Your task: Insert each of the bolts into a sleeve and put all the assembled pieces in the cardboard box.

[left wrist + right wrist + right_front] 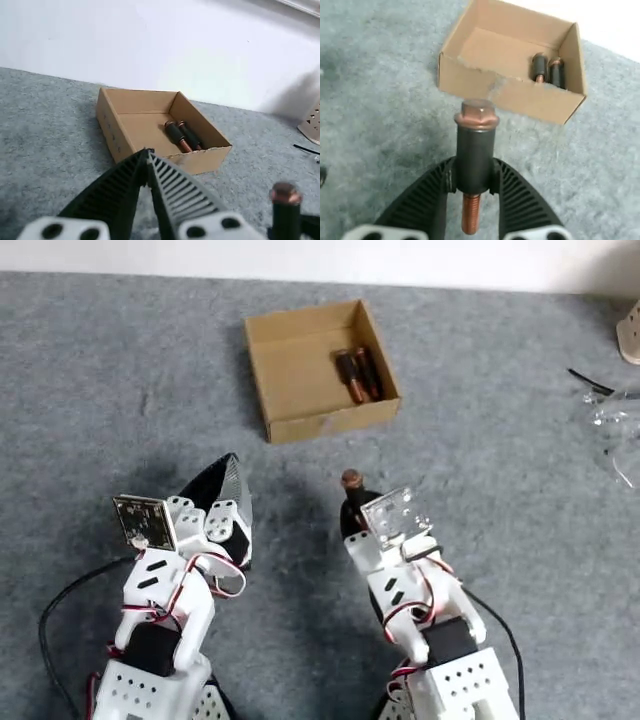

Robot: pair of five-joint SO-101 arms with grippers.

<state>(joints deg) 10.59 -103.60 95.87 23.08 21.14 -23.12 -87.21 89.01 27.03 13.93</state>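
Sleeved bolt (pixel 475 145) is clamped upright in the right gripper (pixel 474 172); cardboard box (pixel 330 422) is seen ahead, toward the counter's far edge; left gripper (pixel 148 157) is pinched shut, empty.

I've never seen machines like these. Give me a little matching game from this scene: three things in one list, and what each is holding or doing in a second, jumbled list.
Things:
A. left gripper
B. right gripper
C. cardboard box

States:
1. holds two assembled pieces, lying side by side
2. fingertips together, nothing between them
3. clamped on a black sleeve with a copper bolt through it

Pairs: A-2, B-3, C-1.
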